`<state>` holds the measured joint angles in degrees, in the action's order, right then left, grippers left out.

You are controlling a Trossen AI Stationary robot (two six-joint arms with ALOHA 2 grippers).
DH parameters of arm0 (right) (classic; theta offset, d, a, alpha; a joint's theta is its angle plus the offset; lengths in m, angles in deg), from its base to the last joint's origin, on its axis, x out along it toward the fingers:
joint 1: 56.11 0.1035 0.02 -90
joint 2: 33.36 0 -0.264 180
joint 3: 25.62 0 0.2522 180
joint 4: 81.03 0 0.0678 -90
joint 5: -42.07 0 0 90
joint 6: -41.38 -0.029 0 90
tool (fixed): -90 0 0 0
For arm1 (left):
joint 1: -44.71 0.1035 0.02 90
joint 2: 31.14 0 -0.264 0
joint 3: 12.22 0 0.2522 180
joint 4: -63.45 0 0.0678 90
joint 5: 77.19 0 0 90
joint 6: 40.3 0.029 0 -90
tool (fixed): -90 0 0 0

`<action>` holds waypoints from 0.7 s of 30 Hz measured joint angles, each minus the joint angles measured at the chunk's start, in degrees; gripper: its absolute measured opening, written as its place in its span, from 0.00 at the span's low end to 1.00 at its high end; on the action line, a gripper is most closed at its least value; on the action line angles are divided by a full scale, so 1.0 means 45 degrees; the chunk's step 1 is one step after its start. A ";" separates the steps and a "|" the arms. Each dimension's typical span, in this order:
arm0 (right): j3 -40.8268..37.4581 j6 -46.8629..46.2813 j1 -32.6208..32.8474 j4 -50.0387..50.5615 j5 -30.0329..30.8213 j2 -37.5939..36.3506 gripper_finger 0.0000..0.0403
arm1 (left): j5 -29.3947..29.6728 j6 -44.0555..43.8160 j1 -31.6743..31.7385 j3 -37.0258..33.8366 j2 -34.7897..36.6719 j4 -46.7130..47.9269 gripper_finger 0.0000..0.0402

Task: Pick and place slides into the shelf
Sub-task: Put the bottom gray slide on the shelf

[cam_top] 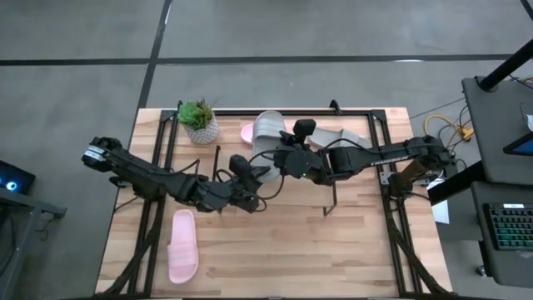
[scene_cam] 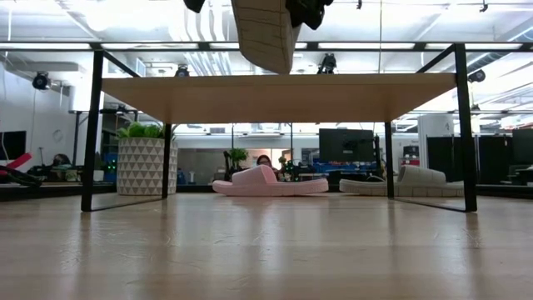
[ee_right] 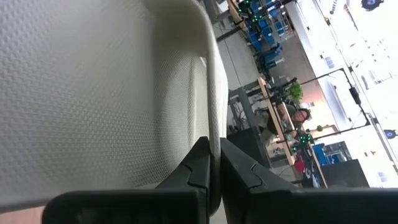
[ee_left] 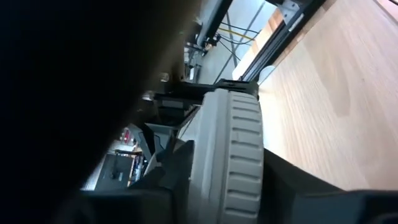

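One grey slide (cam_top: 268, 127) is held high above the shelf (scene_cam: 275, 98), its ribbed sole (scene_cam: 265, 33) facing the near edge. My right gripper (cam_top: 283, 157) is shut on it from the right. My left gripper (cam_top: 252, 171) reaches it from the left, and the slide's sole rim (ee_left: 242, 149) fills its wrist view. A pink slide (cam_top: 182, 246) lies sole-down on the near-left table. Another pink slide (scene_cam: 266, 182) and a second grey slide (scene_cam: 416, 179) lie on the table, seen under the shelf's board. My left gripper has the grey slide's thick sole edge (ee_left: 239, 186) between its two fingers, coming from the table's left; the touching surfaces are hidden by the slide itself. My right gripper (ee_right: 214, 158) pinches a thin grey wall edge (ee_right: 214, 134) of the same slide between both fingers, the slide lifted clear of the shelf and the table.
A potted plant (cam_top: 198, 121) stands at the far-left corner beside the shelf's left legs (scene_cam: 92, 133). Black frame rails run along the table's left and right sides (cam_top: 391, 179). Bare tabletop stretches across the near half (cam_top: 291, 250). A person sits far behind the table (scene_cam: 265, 161).
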<state>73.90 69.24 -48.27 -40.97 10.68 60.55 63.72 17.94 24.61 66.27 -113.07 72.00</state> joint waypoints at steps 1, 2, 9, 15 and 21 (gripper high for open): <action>0.0000 0.0013 0.0004 -0.0053 -0.0009 0.0000 0.02 | -0.0010 0.0162 -0.0010 0.0000 0.0018 0.0016 0.24; 0.0004 0.0018 0.0004 -0.0098 -0.0009 -0.0004 0.02 | -0.0013 0.0337 -0.0019 -0.0004 0.0024 0.0034 0.20; 0.0099 0.0353 0.0013 -0.0081 -0.0016 -0.0029 0.06 | -0.0011 0.0805 -0.0039 -0.0095 0.0049 -0.0046 0.08; 0.0223 0.0695 0.0173 0.0174 -0.0004 -0.0097 0.18 | 0.0878 0.0487 -0.0212 -0.0155 0.0049 -0.0076 0.08; 0.0219 0.0631 0.0233 0.0575 0.0856 -0.0520 0.34 | 0.2108 0.0447 -0.0593 -0.0325 0.0141 -0.0078 0.08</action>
<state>74.88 72.08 -47.23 -38.38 14.53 58.21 73.21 19.95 21.94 64.80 -112.44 71.65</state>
